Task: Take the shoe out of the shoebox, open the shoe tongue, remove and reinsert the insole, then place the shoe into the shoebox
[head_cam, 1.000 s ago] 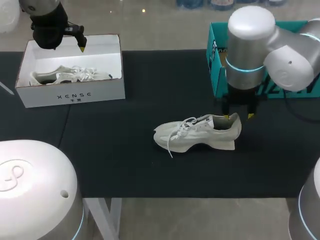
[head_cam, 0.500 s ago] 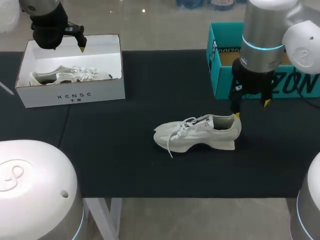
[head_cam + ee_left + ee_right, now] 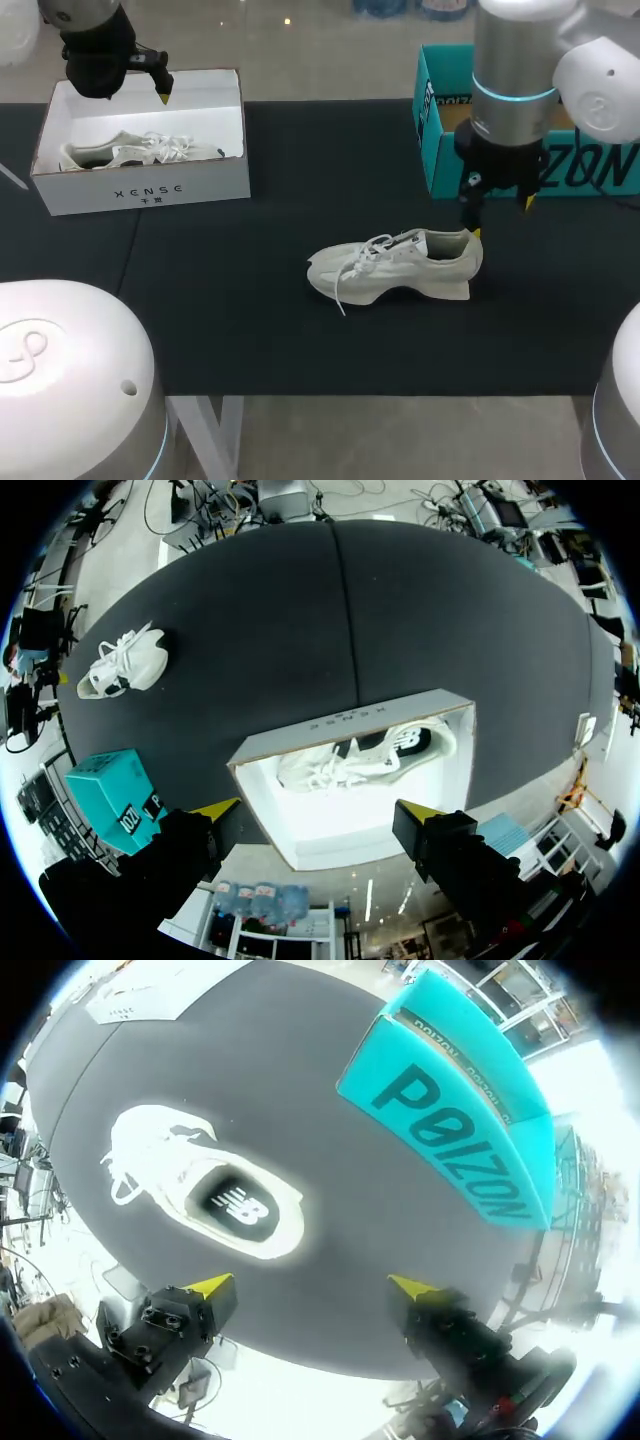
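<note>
A white sneaker [image 3: 396, 266] lies on its sole on the black table, toe toward the left; in the right wrist view the same sneaker [image 3: 205, 1195] shows its insole through the opening. My right gripper [image 3: 498, 215] hangs open just above and beside the heel, touching nothing; from its own wrist camera the right gripper [image 3: 312, 1285] has only bare table between its tips. The white shoebox [image 3: 142, 185] at the back left holds a second white sneaker [image 3: 135, 150]. My left gripper [image 3: 164, 95] hovers open over that box's rear edge; its wrist view shows the left gripper [image 3: 318, 808] above the boxed sneaker [image 3: 365, 757].
A teal shoebox [image 3: 445, 130] stands at the back right, just behind my right arm; it also shows in the right wrist view [image 3: 460, 1150]. Black table [image 3: 260, 330] spreads around the sneaker on all sides.
My right gripper has let go of the sneaker's heel, opened wide and risen up and to the right. The sneaker stays put. The left arm has not moved.
</note>
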`<move>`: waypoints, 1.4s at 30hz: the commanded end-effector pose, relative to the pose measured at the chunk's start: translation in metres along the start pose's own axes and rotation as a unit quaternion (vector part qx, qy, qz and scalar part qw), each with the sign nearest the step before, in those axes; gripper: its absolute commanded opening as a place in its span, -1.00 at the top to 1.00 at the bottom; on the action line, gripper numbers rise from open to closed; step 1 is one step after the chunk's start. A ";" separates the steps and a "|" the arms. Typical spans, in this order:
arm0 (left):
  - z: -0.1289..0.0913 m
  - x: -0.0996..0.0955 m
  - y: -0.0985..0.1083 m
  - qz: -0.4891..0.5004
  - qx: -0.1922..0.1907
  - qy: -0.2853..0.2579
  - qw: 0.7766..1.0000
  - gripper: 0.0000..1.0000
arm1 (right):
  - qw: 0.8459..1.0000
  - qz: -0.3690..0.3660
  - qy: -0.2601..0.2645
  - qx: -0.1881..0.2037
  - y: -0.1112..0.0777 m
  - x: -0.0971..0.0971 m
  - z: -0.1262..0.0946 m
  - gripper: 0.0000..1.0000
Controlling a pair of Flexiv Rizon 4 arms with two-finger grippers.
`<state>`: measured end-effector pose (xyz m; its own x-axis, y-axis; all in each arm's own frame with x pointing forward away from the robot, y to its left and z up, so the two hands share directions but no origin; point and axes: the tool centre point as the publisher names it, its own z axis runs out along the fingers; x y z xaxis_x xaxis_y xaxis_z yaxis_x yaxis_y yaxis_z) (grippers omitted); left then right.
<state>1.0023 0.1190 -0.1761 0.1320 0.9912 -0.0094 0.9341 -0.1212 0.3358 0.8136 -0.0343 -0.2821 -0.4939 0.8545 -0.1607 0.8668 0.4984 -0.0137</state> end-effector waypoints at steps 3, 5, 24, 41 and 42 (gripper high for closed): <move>-0.001 0.000 -0.001 0.000 -0.001 0.000 1.000 -1.00 | 0.971 -0.226 -0.006 -0.075 -0.015 -0.004 0.006 -1.00; -0.001 0.000 -0.001 0.000 -0.001 0.000 1.000 -1.00 | 0.937 -0.319 -0.028 -0.142 -0.033 -0.007 0.008 -1.00; -0.001 0.000 -0.001 0.000 -0.001 0.000 1.000 -1.00 | 0.842 -0.512 0.011 -0.171 -0.064 -0.020 0.009 -1.00; -0.001 0.000 -0.001 0.000 -0.001 0.000 1.000 -1.00 | 0.821 -0.458 0.175 -0.293 -0.063 -0.012 0.001 -1.00; -0.001 0.000 -0.001 0.000 -0.001 0.000 1.000 -1.00 | 0.823 -0.442 0.191 -0.300 -0.065 -0.012 -0.001 -1.00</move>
<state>1.0023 0.1190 -0.1762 0.1320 0.9912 -0.0094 0.9341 -0.1212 0.3358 0.7609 -0.0682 -0.2809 -0.9904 -0.0133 -0.1374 -0.0442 0.9734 0.2246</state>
